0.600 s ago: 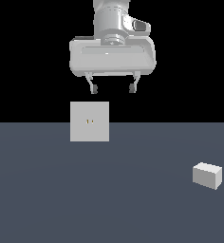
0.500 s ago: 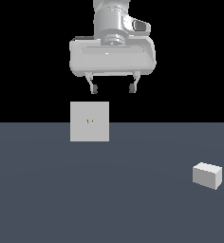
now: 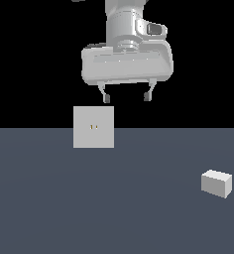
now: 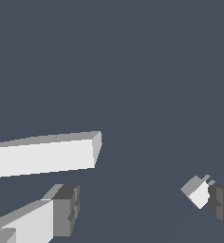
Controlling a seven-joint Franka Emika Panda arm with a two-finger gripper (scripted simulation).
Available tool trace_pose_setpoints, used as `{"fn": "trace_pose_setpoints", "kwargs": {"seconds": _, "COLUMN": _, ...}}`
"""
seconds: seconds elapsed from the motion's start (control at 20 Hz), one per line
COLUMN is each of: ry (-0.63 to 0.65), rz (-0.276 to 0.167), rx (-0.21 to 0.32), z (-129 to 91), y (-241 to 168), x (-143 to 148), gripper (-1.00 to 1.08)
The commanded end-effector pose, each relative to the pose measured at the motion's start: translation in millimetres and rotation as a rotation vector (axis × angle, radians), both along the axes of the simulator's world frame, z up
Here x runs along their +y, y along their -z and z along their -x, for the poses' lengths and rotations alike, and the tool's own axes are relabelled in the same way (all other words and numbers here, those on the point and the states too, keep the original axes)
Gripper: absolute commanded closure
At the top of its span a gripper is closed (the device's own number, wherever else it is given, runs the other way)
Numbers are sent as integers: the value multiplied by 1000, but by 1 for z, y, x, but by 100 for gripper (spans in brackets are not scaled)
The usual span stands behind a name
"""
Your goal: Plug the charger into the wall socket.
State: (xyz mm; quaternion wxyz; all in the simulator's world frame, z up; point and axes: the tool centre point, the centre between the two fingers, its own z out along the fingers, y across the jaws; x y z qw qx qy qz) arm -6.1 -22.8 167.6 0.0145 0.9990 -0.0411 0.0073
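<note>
The wall socket is a flat light-grey upright square plate with two tiny yellowish slots, standing on the dark floor at the exterior view's left of centre. The charger is a small off-white block lying on the floor far to the exterior view's right. My gripper hangs open and empty in the air, above the socket's top edge and slightly to its right. In the wrist view the socket shows as a long pale slab seen edge-on, and the charger is small beside one dark fingertip.
The dark grey floor spreads across the lower half of the exterior view, with a black background behind it. Nothing else stands on it.
My gripper has moved a little toward the exterior view's right and slightly down. It stays open. The charger and socket have not moved.
</note>
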Motion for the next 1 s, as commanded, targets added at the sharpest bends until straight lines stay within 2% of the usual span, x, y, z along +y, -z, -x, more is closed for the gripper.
{"fn": "trace_pose_setpoints", "kwargs": {"seconds": 0.0, "ry": 55, "rz": 1, "rx": -5, "z": 2, "y": 7, "x": -11, "gripper": -92}}
{"fn": "trace_pose_setpoints", "kwargs": {"seconds": 0.35, "ry": 285, "rz": 6, "rx": -31, "z": 19, "y": 35, "x": -55, "gripper": -92}}
{"fn": "trace_pose_setpoints", "kwargs": {"seconds": 0.65, "ry": 527, "rz": 11, "rx": -57, "z": 45, "y": 65, "x": -97, "gripper": -92}}
{"fn": "trace_pose_setpoints", "kwargs": {"seconds": 0.95, "ry": 706, "rz": 15, "rx": -76, "z": 71, "y": 88, "x": -122, "gripper": -92}}
